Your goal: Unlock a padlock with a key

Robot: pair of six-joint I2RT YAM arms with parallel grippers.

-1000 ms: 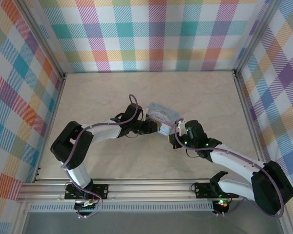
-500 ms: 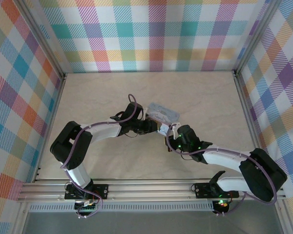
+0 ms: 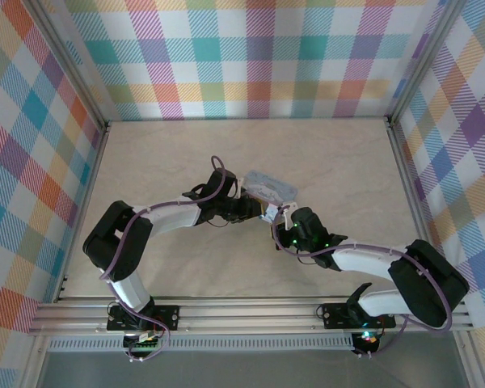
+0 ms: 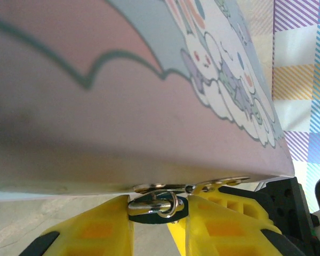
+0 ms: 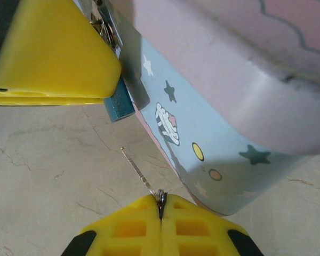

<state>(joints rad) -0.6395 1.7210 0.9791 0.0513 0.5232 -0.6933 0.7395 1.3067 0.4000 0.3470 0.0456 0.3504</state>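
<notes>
Two grips set. Left gripper (image 4: 158, 212) pinched narrow on padlock (image 4: 165, 201) at hasp of tin (image 4: 122, 106). Right gripper (image 5: 160, 205) clamped tight on key (image 5: 141, 173). Key shaft aimed up-left toward padlock's blue body, tip near but apart; likely needs short push along that axis.

Tabletop (image 3: 170, 153): pale beige, marble-veined, matte, lying under and all round the left gripper (image 3: 260, 212). Back wall (image 3: 250, 56) stands beyond the gripper, left side wall (image 3: 32, 162) and right side wall (image 3: 461, 145) to either side; all pastel plaid in teal, purple, orange, yellow. Aluminium rail (image 3: 242, 311) runs along the near side. Light even, shadows soft.
</notes>
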